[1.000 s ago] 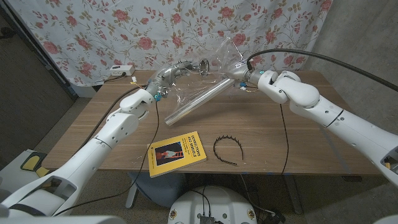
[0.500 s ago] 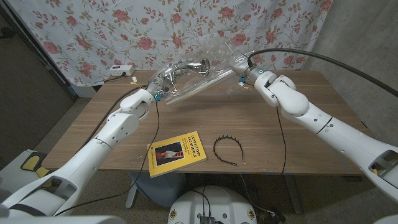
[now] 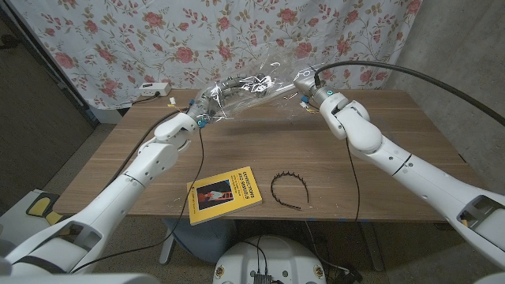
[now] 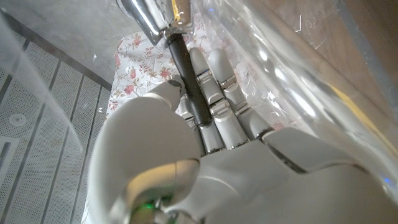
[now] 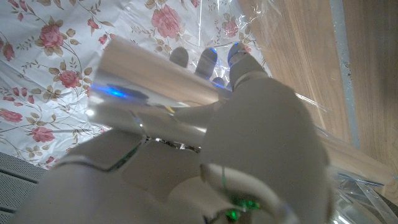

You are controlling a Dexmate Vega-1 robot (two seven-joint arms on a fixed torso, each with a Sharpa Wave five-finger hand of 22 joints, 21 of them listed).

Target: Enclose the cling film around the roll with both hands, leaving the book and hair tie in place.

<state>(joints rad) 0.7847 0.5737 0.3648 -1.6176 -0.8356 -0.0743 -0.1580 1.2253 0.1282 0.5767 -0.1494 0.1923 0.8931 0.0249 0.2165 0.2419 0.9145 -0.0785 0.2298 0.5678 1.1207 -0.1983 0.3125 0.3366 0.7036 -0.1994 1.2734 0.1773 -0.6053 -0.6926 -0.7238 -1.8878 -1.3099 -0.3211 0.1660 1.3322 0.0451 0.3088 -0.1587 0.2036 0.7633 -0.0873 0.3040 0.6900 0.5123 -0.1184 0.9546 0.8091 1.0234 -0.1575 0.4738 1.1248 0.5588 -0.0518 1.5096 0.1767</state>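
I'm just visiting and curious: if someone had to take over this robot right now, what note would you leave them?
Left hand holds a dark-handled metal tool and right hand holds the roll, both lifted above the table's far side.
Cling film is gathered loosely around the left hand and its tool, crumpled, not tight.
Book and hair tie lie untouched near the front edge.
Left to do: finish closing the film around the roll.

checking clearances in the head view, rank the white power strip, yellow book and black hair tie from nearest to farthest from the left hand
1. White power strip: at the table's far left edge, closest to the left hand, which is raised with the film.
2. Yellow book and black hair tie: both near the front edge and clearly farther; too close to call.
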